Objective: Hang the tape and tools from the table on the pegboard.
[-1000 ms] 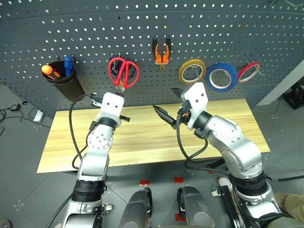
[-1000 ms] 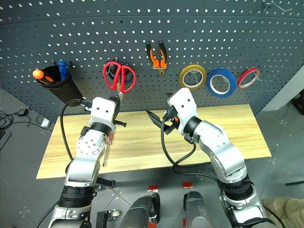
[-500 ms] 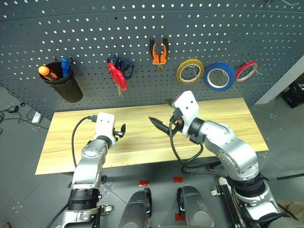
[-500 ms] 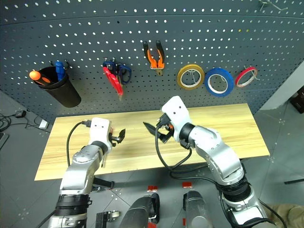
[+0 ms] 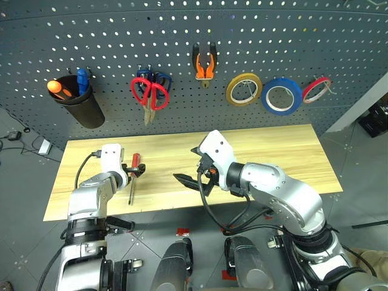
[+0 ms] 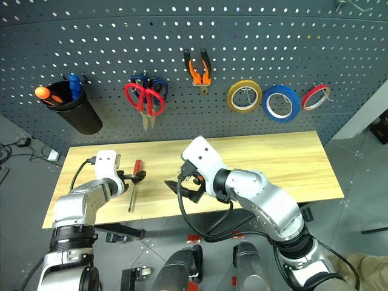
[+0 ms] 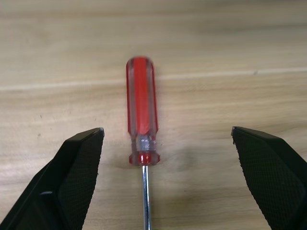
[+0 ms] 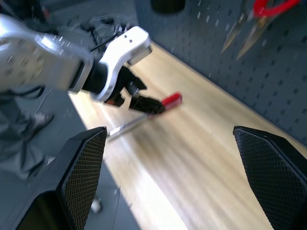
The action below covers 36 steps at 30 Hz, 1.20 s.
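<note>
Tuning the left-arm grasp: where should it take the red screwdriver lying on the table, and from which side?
Probably the red handle: the screwdriver lies flat on the table, and the handle is its thickest part. Come from above, straddling it; the open left gripper is already lined up along its axis, a finger on each side.

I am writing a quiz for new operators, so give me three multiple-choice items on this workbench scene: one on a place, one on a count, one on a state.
1. Where is the slim red-handled screwdriver?
A. lying on the light wood table
B. in the black cup
C. hung on the dark grey pegboard

2. How many tape rings hang on the pegboard?
A. one
B. two
C. three

3. How is the left gripper?
A. shut on the screwdriver
B. open, with the screwdriver between its fingers
C. shut on nothing

Answers: 1 A, it lies flat on the tabletop. 2 C, yellow tape ring, blue tape ring and thin red tape ring. 3 B, the fingers stand apart on either side of the handle.
</note>
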Tool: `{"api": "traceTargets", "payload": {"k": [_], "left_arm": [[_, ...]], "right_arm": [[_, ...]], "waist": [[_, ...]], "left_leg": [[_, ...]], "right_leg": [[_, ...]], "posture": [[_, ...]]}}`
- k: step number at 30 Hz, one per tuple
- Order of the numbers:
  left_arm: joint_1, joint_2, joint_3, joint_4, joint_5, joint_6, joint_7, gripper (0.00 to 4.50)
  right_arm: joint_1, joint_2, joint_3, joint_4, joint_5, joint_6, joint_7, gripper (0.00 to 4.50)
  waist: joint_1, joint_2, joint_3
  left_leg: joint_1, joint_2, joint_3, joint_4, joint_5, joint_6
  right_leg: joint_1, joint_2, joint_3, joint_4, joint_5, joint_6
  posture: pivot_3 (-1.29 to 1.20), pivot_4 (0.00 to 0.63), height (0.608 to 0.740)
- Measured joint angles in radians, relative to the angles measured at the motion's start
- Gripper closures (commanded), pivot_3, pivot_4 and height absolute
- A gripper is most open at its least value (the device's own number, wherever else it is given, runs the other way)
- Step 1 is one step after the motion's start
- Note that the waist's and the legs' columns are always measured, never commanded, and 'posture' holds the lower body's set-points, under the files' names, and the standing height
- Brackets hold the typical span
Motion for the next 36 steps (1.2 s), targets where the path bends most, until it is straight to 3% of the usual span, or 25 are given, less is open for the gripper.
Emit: {"api": "traceTargets", "payload": {"k": [9, 13, 22, 27, 36], "left_arm": [[-0.103, 0.022, -0.018, 0.220, 0.006, -0.057, -0.004, 0.01], [-0.130, 0.026, -0.041, 0.297, 0.017, -0.089, -0.020, 0.79], [-0.144, 0.041, -0.058, 0.369, 0.033, -0.188, -0.043, 3.63], [-0.086, 0.080, -0.065, 0.297, 0.032, -0.216, -0.067, 3.64], [0.267, 0.069, 0.067, -0.302, 0.000, -0.303, -0.010, 3.64]], "right_arm": [[-0.036, -0.032, 0.051, -0.008, 0.035, 0.053, 0.043, 0.00], [-0.053, -0.039, 0.069, -0.013, 0.035, 0.053, 0.051, 0.00], [-0.054, -0.054, 0.080, -0.003, 0.023, 0.027, 0.053, 0.00], [-0.058, -0.067, 0.088, 0.032, 0.000, -0.027, 0.061, 0.00], [-0.051, -0.079, 0.071, 0.060, -0.058, -0.163, 0.064, 0.00]], "waist": [[-0.001, -0.003, 0.019], [-0.002, -0.004, 0.021], [-0.003, -0.004, 0.021], [-0.008, -0.006, 0.018], [-0.006, -0.010, -0.006]], "left_leg": [[0.000, 0.000, 0.001, -0.001, 0.000, 0.000], [-0.001, 0.000, 0.001, -0.002, 0.000, 0.000], [-0.001, 0.000, 0.001, -0.002, 0.000, -0.001], [-0.001, -0.001, 0.002, -0.002, 0.001, -0.006], [-0.003, -0.001, 0.002, -0.002, 0.001, -0.008]], "right_leg": [[-0.001, -0.001, 0.001, -0.001, 0.000, 0.000], [-0.003, -0.001, 0.001, -0.002, 0.000, 0.000], [-0.003, -0.002, 0.000, -0.002, 0.000, 0.000], [-0.003, -0.001, 0.001, -0.001, 0.000, 0.000], [-0.006, -0.002, 0.001, -0.002, 0.000, 0.000]], "posture": [[-0.28, 0.354, 0.740], [-0.29, 0.348, 0.740], [-0.29, 0.284, 0.740], [-0.28, 0.219, 0.740], [-0.25, 0.142, 0.740]]}}
